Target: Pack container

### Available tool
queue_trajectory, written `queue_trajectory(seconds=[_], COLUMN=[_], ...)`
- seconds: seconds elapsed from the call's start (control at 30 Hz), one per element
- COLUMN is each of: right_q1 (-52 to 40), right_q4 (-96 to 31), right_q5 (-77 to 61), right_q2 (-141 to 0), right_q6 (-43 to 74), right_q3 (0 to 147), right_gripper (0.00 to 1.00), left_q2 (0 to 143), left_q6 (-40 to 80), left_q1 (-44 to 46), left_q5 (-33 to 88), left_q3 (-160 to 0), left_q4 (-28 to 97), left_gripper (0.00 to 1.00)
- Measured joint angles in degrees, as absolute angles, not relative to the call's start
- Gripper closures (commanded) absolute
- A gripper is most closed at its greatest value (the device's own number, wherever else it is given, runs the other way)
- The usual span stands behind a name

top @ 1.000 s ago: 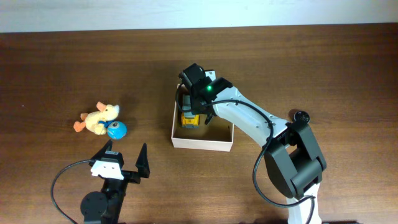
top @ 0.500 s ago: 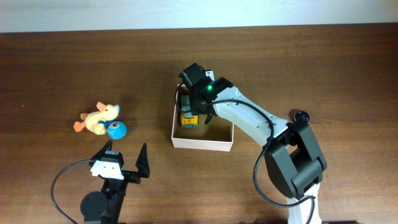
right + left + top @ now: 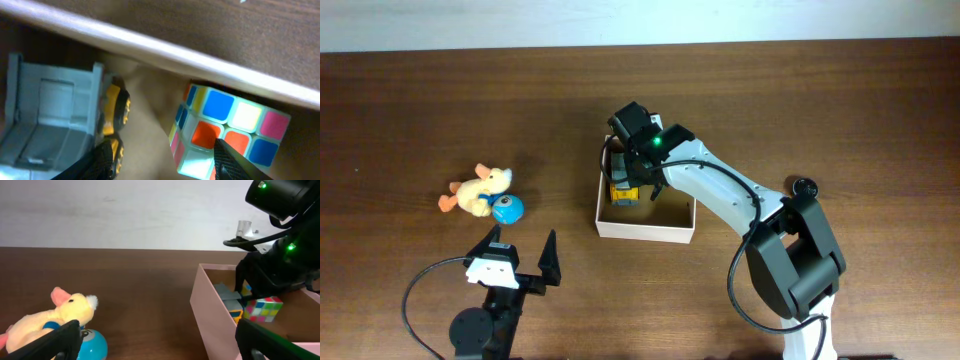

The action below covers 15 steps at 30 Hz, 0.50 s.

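Container point(image 3: 645, 229) on table point(image 3: 840, 100), centre of overhead frame; toy truck point(image 3: 55, 117) and colour cube point(image 3: 227, 131) already inside. We judge it light, with thin walls that flex, likely to slide if nudged; best hold is pinch on wall rim near corner. Right claw point(image 3: 162, 150) inside box, fingers apart, gripping nothing. Left claw point(image 3: 518, 258) at lower left, spread wide, empty. Plush duck point(image 3: 477, 190) and blue ball point(image 3: 507, 208) at left, unpacked.
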State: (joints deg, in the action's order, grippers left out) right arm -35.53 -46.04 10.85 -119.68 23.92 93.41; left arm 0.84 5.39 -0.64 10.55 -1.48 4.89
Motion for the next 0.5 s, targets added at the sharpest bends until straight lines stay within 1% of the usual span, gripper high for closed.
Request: queue_trajectory(seconds=[0.5], right_q1=[-35.55], right_q4=[-50.33], right_q5=[10.07], right_q2=[-119.42], right_q6=[22.61], right_q3=[96.23], right_gripper=[0.39], left_q2=[0.84], left_q6=[5.39], left_q1=[-0.64], left_q5=[10.55], left_q3=[-1.48], left_q4=[4.89], left_gripper=[0.01])
